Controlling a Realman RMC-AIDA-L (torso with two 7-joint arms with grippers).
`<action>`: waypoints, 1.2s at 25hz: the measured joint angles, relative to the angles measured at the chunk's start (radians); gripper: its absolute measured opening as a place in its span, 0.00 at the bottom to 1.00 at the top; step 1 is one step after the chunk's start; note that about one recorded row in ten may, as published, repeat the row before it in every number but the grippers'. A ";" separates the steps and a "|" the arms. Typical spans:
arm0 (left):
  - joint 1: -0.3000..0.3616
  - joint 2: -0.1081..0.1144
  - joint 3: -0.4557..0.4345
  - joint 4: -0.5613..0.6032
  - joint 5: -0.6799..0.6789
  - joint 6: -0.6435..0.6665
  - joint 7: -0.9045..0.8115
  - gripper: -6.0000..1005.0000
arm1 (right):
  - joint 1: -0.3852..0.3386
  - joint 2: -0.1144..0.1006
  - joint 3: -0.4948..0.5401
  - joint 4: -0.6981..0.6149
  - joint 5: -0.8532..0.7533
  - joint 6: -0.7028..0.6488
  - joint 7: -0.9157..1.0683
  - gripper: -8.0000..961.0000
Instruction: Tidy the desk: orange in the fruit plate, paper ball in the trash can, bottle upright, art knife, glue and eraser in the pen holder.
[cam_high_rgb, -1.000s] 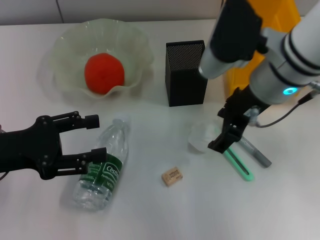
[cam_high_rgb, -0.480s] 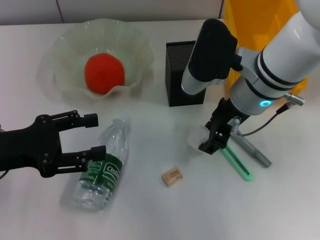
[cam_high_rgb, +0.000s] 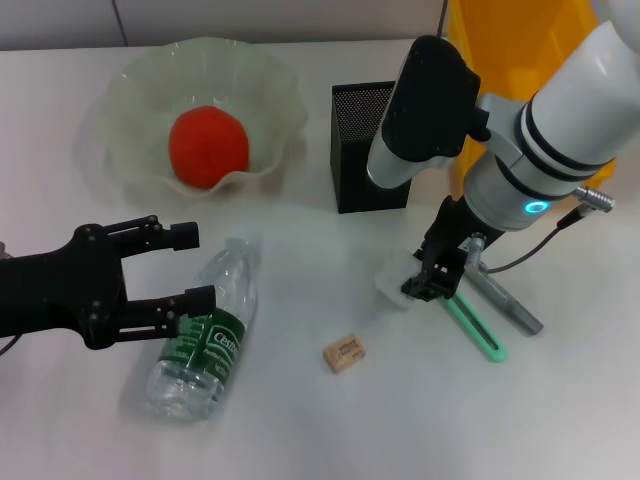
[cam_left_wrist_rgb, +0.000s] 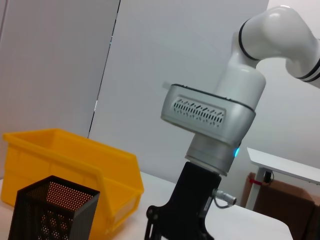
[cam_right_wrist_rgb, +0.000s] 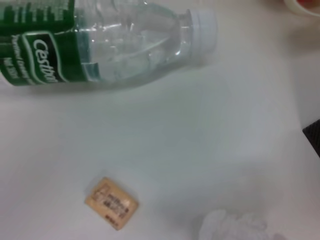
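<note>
The orange (cam_high_rgb: 208, 147) lies in the pale fruit plate (cam_high_rgb: 130, 90). The clear bottle (cam_high_rgb: 205, 330) with a green label lies on its side; it also shows in the right wrist view (cam_right_wrist_rgb: 110, 40). My left gripper (cam_high_rgb: 190, 268) is open, with its lower finger over the bottle near the label. The white paper ball (cam_high_rgb: 395, 280) lies on the table, and my right gripper (cam_high_rgb: 432, 275) is right at it, on its right side. The tan eraser (cam_high_rgb: 343, 353) lies in front. The green art knife (cam_high_rgb: 475, 325) and grey glue stick (cam_high_rgb: 510, 305) lie to the right. The black mesh pen holder (cam_high_rgb: 370, 145) stands behind.
The yellow bin (cam_high_rgb: 510, 40) stands at the back right, behind my right arm; it also shows in the left wrist view (cam_left_wrist_rgb: 75, 160) beside the pen holder (cam_left_wrist_rgb: 50, 210). The eraser (cam_right_wrist_rgb: 111, 203) and the paper ball (cam_right_wrist_rgb: 235, 227) show in the right wrist view.
My right gripper has moved left from above the art knife to the paper ball and come down beside it. The left gripper has barely moved.
</note>
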 joint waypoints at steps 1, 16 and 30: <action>0.000 0.001 0.000 0.000 -0.001 0.000 -0.001 0.79 | -0.006 -0.001 0.007 -0.028 -0.001 -0.017 0.005 0.38; -0.068 0.007 -0.119 0.065 0.008 0.109 -0.290 0.79 | -0.029 -0.018 0.654 -0.511 -0.231 -0.266 0.000 0.31; -0.259 -0.017 -0.119 0.278 0.354 -0.016 -0.832 0.78 | -0.190 -0.009 0.696 -0.321 0.090 0.063 -0.165 0.62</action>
